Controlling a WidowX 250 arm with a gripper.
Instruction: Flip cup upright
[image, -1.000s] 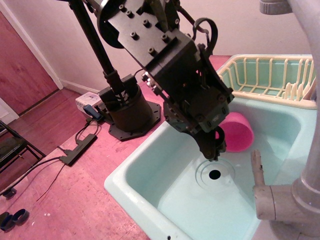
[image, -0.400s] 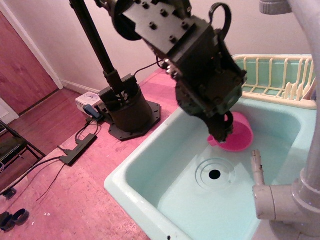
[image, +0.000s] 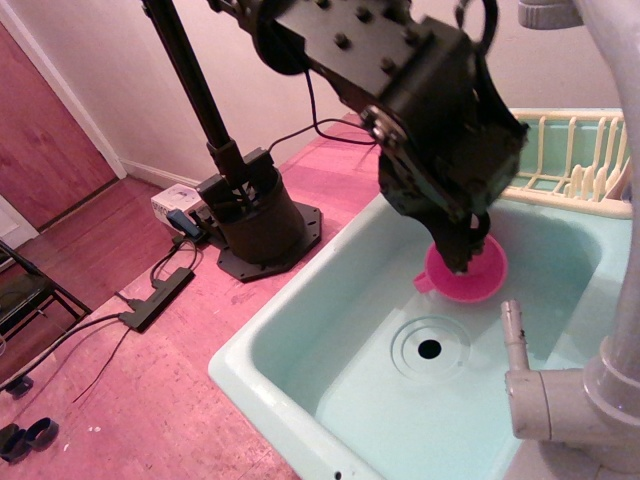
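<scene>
Black gripper (image: 462, 258) of the robot arm hung low over the sink, its fingertips over the open mouth of the small bright pink plastic cup (image: 466, 278). Fingers appeared close together over the cup's mouth, but whether they touched the cup could not be told; the bulky black wrist housing hid most of them.

Pink cup sat in the pale mint-green plastic sink basin (image: 340, 370), toward the basin's far right side, just beyond the round black drain hole (image: 429, 349) with its raised rings. Mouth of the cup faced roughly toward the camera and upward, tilted; small loop handle stuck out on its left side, near the basin floor. Upper part of the cup was covered by the gripper.

Cream-coloured plastic dish rack (image: 566, 160) with a green tray inside stood at the far right corner of the counter, behind the sink. Grey metal faucet (image: 560, 390) rose at the near right edge, its short lever pointing up toward the cup but apart from it.

Black round arm base (image: 255, 225) was bolted on the pink countertop (image: 150, 400) at the far left of the sink, cables trailing from it toward the left edge. Black power strip (image: 155, 297) lay near the counter's left edge.
</scene>
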